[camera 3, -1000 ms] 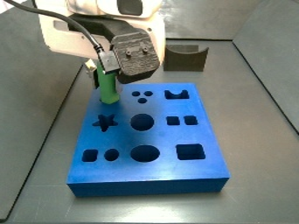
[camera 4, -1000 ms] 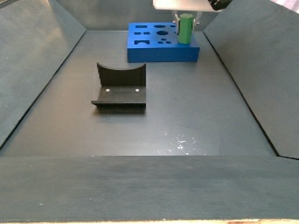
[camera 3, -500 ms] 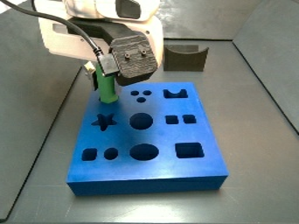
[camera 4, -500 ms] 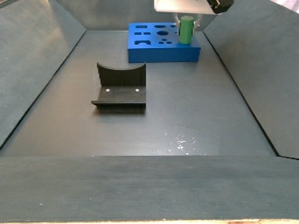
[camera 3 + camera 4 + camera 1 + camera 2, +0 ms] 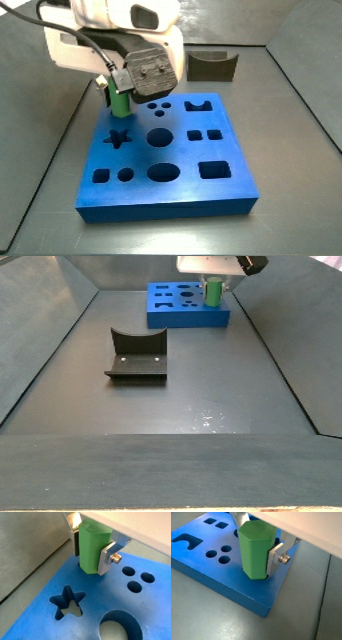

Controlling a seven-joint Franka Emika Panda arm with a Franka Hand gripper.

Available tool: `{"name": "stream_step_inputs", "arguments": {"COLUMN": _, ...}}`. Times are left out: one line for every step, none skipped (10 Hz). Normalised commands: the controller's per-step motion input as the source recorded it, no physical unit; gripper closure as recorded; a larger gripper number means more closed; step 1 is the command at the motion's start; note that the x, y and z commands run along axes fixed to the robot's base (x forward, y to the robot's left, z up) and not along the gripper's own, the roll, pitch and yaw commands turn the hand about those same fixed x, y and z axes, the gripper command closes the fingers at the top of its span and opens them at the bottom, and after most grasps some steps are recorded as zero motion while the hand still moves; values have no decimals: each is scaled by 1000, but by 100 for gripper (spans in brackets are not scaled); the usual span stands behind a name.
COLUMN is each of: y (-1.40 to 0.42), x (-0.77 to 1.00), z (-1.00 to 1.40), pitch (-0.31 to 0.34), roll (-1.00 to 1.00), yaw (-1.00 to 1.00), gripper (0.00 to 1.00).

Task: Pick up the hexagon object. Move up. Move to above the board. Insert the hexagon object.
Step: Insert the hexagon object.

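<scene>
Holding the hexagon object [image 5: 92,548] clenched between its two silver fingers [image 5: 107,556], the hand [image 5: 123,98] stands over the far left corner of the board [image 5: 201,160] in a side view. Upright, long axis vertical, the green rod hangs straight below the hand with its lower end already at, and apparently just entering, the blue surface beside the star cut-out [image 5: 67,601]; both wrist views show the green base meeting the blue top near the board's corner edge [image 5: 251,592]. Cannot tell from these pictures how deep the base sits, since the hole beneath is hidden by the rod itself. Judged from this: insertion under way, with only a straight downward push left along the rod's own axis, no sideways shift called for, provided the six flats line up with the cut-out. Any tilt or twist likely to jam against the rim. Well apart, on the grey floor [image 5: 201,386], sits the fixture [image 5: 136,354], out of the way.
</scene>
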Motion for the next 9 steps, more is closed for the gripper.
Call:
{"name": "stream_step_inputs", "arguments": {"y": 0, "x": 0, "z": -1000, "pitch": -3, "roll": 29, "yaw": 0, "gripper": 100}}
{"name": "stream_step_inputs", "arguments": {"y": 0, "x": 0, "z": -1000, "pitch": 0, "roll": 23, "yaw": 0, "gripper": 100}}
{"name": "stream_step_inputs", "arguments": {"y": 0, "x": 0, "z": -1000, "pitch": 0, "roll": 20, "yaw": 0, "gripper": 100}}
{"name": "stream_step_inputs", "arguments": {"y": 0, "x": 23, "z": -1000, "pitch": 0, "roll": 14, "yaw": 0, "gripper": 100}}
{"name": "stream_step_inputs", "arguments": {"y": 6, "x": 0, "z": -83, "pitch": -97, "roll": -86, "yaw": 0, "gripper": 100}}
{"name": "stream_step_inputs", "arguments": {"y": 0, "x": 0, "z": 0, "pitch": -6, "roll": 0, "yaw": 0, "gripper": 100}}
{"name": "stream_step_inputs", "arguments": {"y": 0, "x": 0, "z": -169, "pitch": -151, "roll": 14, "yaw": 0, "gripper": 100}}
{"name": "stream_step_inputs", "arguments": {"y": 0, "x": 0, "z": 0, "pitch": -14, "roll": 0, "yaw": 0, "gripper": 100}}
{"name": "stream_step_inputs", "arguments": {"y": 0, "x": 0, "z": 0, "pitch": -43, "roll": 0, "yaw": 0, "gripper": 100}}
